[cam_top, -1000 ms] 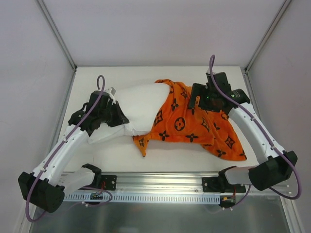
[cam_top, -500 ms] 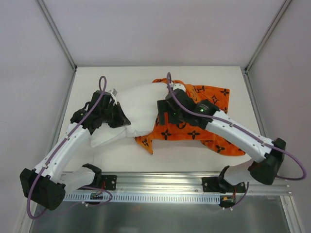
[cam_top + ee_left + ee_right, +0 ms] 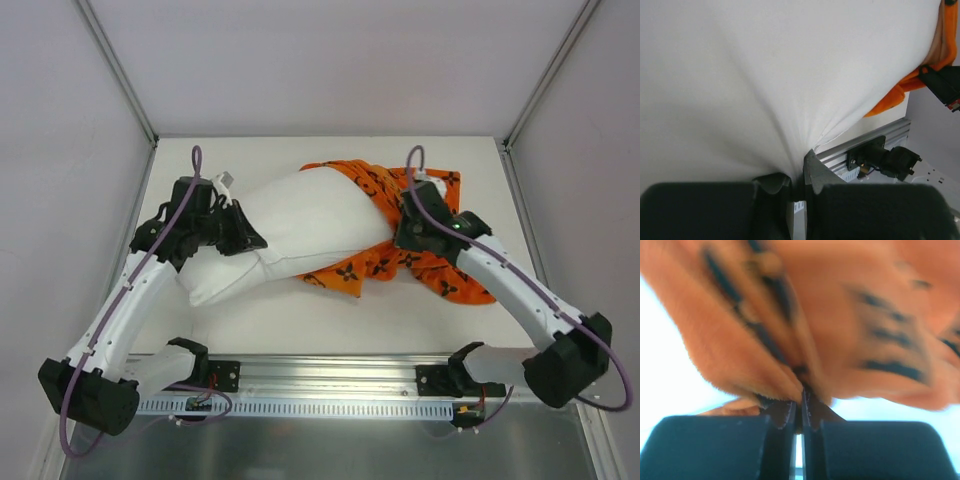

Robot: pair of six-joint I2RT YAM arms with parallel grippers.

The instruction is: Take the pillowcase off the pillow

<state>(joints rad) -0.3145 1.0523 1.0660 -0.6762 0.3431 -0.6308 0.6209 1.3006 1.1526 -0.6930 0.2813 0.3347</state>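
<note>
While the left gripper [image 3: 238, 238] was kept clamped on the left end of the pillow [image 3: 300, 220], the pillowcase [image 3: 375, 265] was dragged rightward from mid-cushion, pinched in the closed right gripper [image 3: 412, 232]; more white was bared, only the right end left covered

We are looking into a robotics lab, at a purpose-built test cell rather than any lived-in room. Plain white panels [image 3: 320, 60] are closing in a white tabletop [image 3: 330, 320], and bare aluminium frame posts [image 3: 117, 70] are running along the corners. Two white-and-black robot arms [image 3: 130, 300] are standing bolted to an extruded aluminium rail [image 3: 330, 375] at the near edge, with a slotted strip [image 3: 320, 408] below it. Purple cables [image 3: 192, 165] are trailing along the arms. The left wrist view is showing the same rail and a black base mount [image 3: 880, 155].
</note>
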